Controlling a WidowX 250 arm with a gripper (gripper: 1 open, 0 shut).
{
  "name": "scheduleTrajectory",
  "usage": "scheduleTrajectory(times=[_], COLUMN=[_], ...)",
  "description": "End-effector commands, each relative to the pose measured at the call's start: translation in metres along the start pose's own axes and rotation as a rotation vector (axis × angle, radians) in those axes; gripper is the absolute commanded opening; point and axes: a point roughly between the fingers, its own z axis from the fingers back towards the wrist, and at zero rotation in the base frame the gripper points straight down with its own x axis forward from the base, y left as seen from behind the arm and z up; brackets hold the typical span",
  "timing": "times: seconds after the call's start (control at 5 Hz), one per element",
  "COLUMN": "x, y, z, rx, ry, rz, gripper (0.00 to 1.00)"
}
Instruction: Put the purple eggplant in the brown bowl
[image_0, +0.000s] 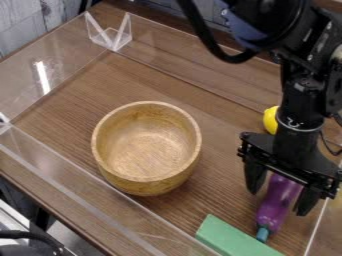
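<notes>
The purple eggplant (275, 203) lies on the wooden table at the lower right, its bluish stem tip pointing toward the front edge. My gripper (283, 190) points straight down over it, open, with one black finger (254, 176) on its left and the other on its right; the fat end sits between them. Whether the fingers touch it I cannot tell. The brown bowl (107, 130) stands empty to the left, well apart from the gripper.
A small yellow lemon (271, 118) shows just behind the arm. A flat green block (227, 238) lies at the front edge beside the eggplant. Clear acrylic walls (54, 80) surround the table, with a clear stand (110, 32) at the back left.
</notes>
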Motion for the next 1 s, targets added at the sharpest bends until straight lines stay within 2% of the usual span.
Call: scheduleTrajectory(times=[0.0,0.2,0.8], x=[0.0132,0.0137,0.0151], y=[-0.0045,-0.0033,-0.0001], z=[0.0278,0.0293,0.0239], rx=[-0.042,-0.047,-0.051], ry=[-0.097,-0.104,-0.098], rz=[0.003,0.012,0.038], gripper=[1.00,1.00,1.00])
